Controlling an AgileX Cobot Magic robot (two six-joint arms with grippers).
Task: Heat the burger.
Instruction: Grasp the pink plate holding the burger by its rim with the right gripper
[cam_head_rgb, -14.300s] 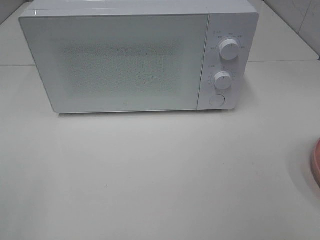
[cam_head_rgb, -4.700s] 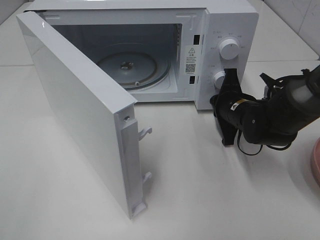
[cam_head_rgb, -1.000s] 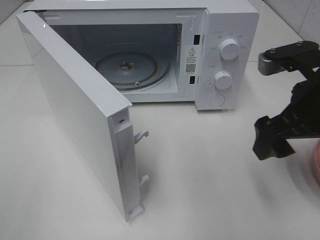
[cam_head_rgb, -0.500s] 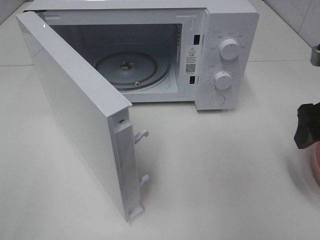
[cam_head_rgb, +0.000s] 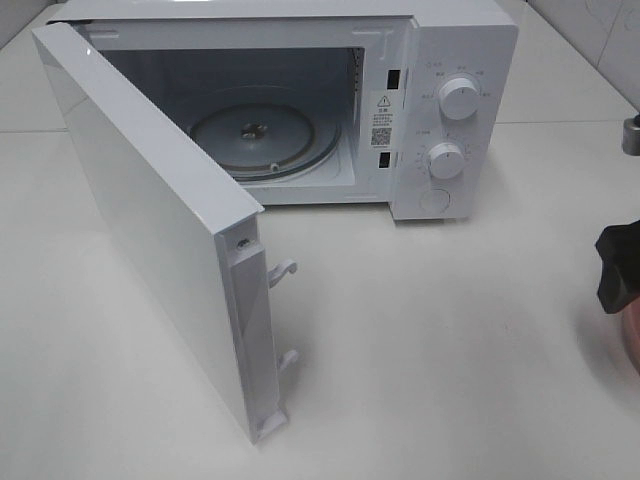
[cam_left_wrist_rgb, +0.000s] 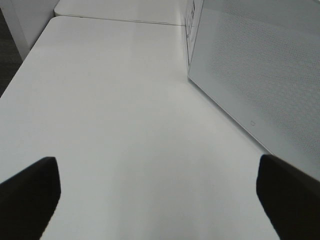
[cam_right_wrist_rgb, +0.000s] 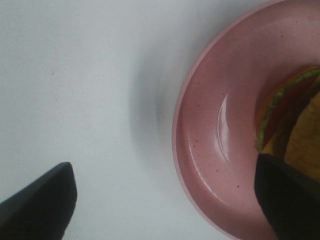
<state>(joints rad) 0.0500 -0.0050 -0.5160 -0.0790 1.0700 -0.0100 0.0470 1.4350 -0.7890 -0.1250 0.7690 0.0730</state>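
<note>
The burger (cam_right_wrist_rgb: 292, 117) shows only at the edge of the right wrist view: green lettuce, red tomato and a yellow layer, sitting on a pink plate (cam_right_wrist_rgb: 220, 150). My right gripper (cam_right_wrist_rgb: 165, 207) is open above the plate's rim, with one finger (cam_right_wrist_rgb: 40, 200) over the table and the other (cam_right_wrist_rgb: 290, 197) over the plate by the burger. In the exterior view only a black part of it (cam_head_rgb: 620, 268) shows at the right edge, above the plate (cam_head_rgb: 632, 345). The white microwave (cam_head_rgb: 455, 110) stands open with its glass turntable (cam_head_rgb: 262, 140) bare. My left gripper (cam_left_wrist_rgb: 157, 200) is open and empty over the table.
The microwave door (cam_head_rgb: 150, 220) is swung out to the front left, with its latch hooks at the free edge. It also shows in the left wrist view (cam_left_wrist_rgb: 260, 75), beside my left gripper. Two knobs (cam_head_rgb: 458, 97) and a round button sit on the microwave's right panel.
My right arm has moved right and almost out of the exterior view, ending over the pink plate. The microwave door stays open as before.
</note>
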